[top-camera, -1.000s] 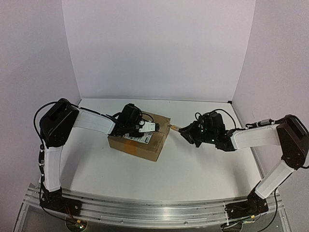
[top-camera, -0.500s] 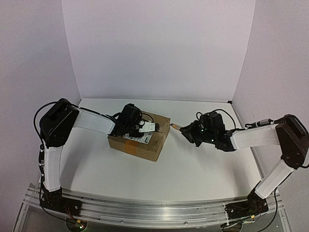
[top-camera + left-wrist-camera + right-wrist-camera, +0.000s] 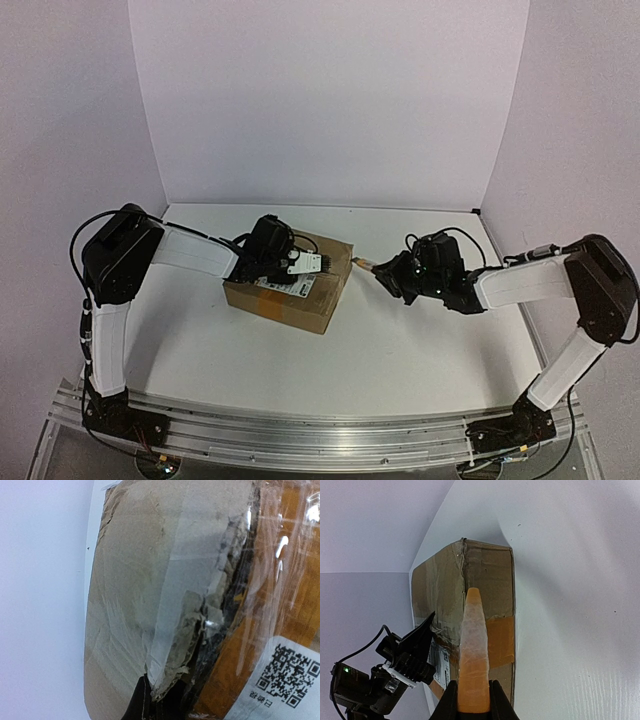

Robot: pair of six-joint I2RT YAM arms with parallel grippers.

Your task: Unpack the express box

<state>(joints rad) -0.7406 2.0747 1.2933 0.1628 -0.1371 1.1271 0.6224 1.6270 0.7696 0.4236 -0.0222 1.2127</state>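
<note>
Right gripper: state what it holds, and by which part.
The right gripper pinches the orange cutter knife by its handle; the knife's far end reaches the express box.

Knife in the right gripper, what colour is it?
Knife: orange, best in right wrist view.

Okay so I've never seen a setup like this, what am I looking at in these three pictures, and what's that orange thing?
These are two robot arms bolted to a white table. The wide picture comes from a fixed camera above and behind them; the other two come from a camera on each wrist. One brown cardboard express box lies on the table. The left tool sits over the box's top, so close that its camera shows only torn cardboard, tape and a white label. The right tool pinches the orange thing, a cutter knife pointing at the box; whether its end touches the box I cannot tell.
</note>
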